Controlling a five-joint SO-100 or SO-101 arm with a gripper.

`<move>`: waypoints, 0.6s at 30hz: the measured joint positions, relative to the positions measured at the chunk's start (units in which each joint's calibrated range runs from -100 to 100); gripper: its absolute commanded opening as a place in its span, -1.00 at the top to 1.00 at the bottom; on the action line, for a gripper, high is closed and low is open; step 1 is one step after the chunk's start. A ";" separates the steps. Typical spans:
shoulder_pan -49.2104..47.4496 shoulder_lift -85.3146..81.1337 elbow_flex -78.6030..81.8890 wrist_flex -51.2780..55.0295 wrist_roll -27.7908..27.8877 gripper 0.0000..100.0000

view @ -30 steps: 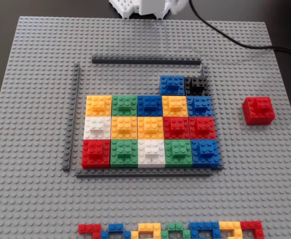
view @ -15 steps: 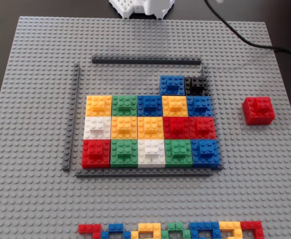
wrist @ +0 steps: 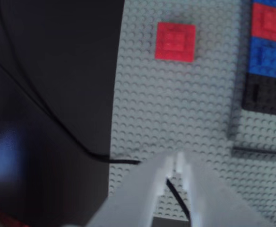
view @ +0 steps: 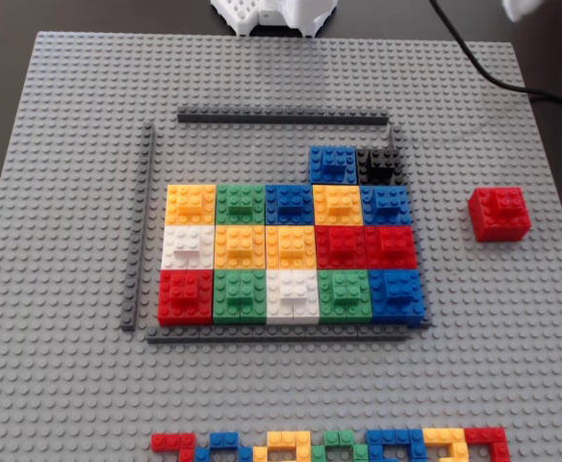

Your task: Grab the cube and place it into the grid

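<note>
Fingers of the gripper (wrist: 176,163) come in from the bottom edge of the wrist view as two pale grey wedges whose tips meet with only a hairline between them; the picture is soft there, but they look pressed together and hold nothing. The cube (wrist: 175,41) lies well apart from those tips, straight up the wrist view near its top edge, sitting flat and alone on the light grey baseplate (wrist: 176,109). Open studs fill the stretch between fingertips and cube. A thin black cable (wrist: 43,111) runs across the dark table at the left of that view and passes under the fingers.

From the fixed view the cube (view: 499,213) stands by itself toward the right side of the baseplate (view: 60,385), clear of the grid (view: 291,252), with a bare band of studs between them. The grid's blocks form three full rows, plus a blue block and a black block (view: 377,165) on top at the right; dark grey strips (view: 283,118) frame it. A thin multicolour strip (view: 329,445) lies along the bottom edge. The arm's white base (view: 273,13) shows at the top edge, and a blurred white bit of the arm sits in the upper right corner.
</note>
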State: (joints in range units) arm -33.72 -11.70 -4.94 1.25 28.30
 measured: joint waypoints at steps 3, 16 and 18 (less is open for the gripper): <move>-0.44 5.68 -3.97 0.00 -0.29 1.00; 0.66 25.28 -19.68 0.93 0.10 1.00; 1.02 27.91 -21.71 0.78 0.10 1.00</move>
State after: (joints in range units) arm -32.70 16.20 -26.65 2.03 28.40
